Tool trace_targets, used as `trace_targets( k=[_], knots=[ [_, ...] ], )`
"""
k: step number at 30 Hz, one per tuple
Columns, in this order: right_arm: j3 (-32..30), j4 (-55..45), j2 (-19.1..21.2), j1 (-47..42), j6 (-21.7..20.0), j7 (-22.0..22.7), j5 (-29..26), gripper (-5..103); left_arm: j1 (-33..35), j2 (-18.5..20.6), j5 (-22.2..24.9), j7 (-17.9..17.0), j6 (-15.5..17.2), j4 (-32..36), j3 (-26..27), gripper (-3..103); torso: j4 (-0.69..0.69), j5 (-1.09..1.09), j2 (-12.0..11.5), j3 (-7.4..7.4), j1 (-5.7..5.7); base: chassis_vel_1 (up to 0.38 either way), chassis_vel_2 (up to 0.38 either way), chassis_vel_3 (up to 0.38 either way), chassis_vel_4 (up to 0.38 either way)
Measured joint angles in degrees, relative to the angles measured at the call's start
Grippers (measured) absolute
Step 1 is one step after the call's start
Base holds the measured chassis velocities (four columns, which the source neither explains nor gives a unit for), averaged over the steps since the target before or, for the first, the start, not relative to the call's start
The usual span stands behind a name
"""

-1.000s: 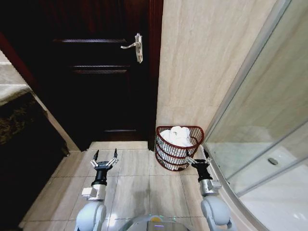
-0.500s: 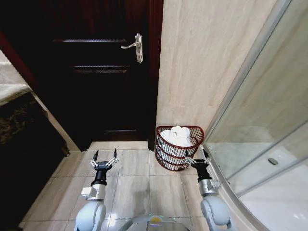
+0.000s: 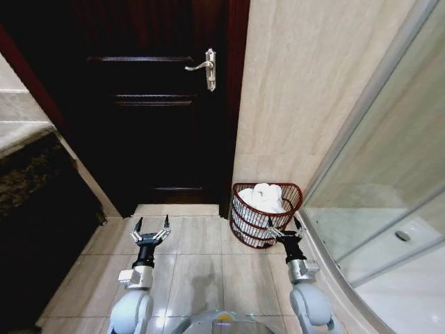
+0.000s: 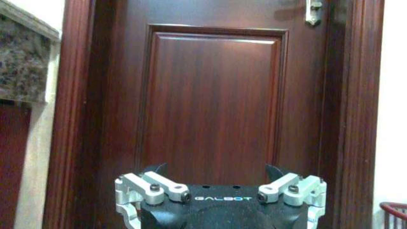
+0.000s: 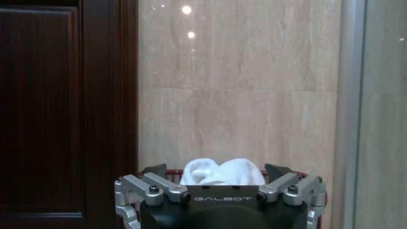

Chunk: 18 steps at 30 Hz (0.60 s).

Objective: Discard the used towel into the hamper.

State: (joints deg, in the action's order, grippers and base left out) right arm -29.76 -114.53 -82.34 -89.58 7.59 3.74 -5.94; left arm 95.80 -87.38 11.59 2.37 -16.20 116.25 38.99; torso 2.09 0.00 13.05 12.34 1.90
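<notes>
Head view: both arms extended low over the tiled floor [image 3: 201,271], side by side and well apart. Left hand [image 3: 151,230] has its fingers spread wide, nothing between them; it points toward the dark wooden door [image 3: 149,118]. Right hand [image 3: 283,228] likewise spread wide and empty. The hamper [image 3: 249,221], dark reddish-brown open bars, stands on the floor just ahead of the right hand, its flat back against the beige tiled wall [image 3: 306,90], beside the door frame and next to the glass shower screen [image 3: 389,174] on the right hand's outer side. A white towel [image 3: 264,197] lies bundled inside the hamper, heaped up to about rim level. From this angle the right fingertips overlap the hamper's near rim; contact cannot be judged. Door handle [image 3: 204,67] sits high on the door, far ahead of the left hand. Right wrist view: the towel [image 5: 220,171] shows straight ahead between the spread fingers of the right hand [image 5: 219,174], with the hamper's rim only just visible behind the hand body. Left wrist view: left hand [image 4: 216,174] open, facing the door panel [image 4: 213,95]; a sliver of the hamper [image 4: 394,212] at the frame edge on the side toward the right hand.
</notes>
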Motion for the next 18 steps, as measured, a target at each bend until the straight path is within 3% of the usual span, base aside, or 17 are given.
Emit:
trace_targets(
  k=[12,18],
  knots=[
    [0.0,-0.1,0.2,-0.2,0.1,0.1,-0.6,100,-0.4,-0.3,-0.9,-1.4,-1.9,-0.4,-0.3,100,-0.01,0.0,0.0,0.0,0.0,0.003,0.004,0.002,0.003],
    [-0.1,-0.5,0.3,-0.5,0.1,0.0,-0.6,100,-0.4,-0.8,-1.9,-1.8,-1.3,-0.4,-0.5,100,-0.01,0.0,0.0,0.0,0.0,0.0,0.0,0.0,0.0]
  ],
)
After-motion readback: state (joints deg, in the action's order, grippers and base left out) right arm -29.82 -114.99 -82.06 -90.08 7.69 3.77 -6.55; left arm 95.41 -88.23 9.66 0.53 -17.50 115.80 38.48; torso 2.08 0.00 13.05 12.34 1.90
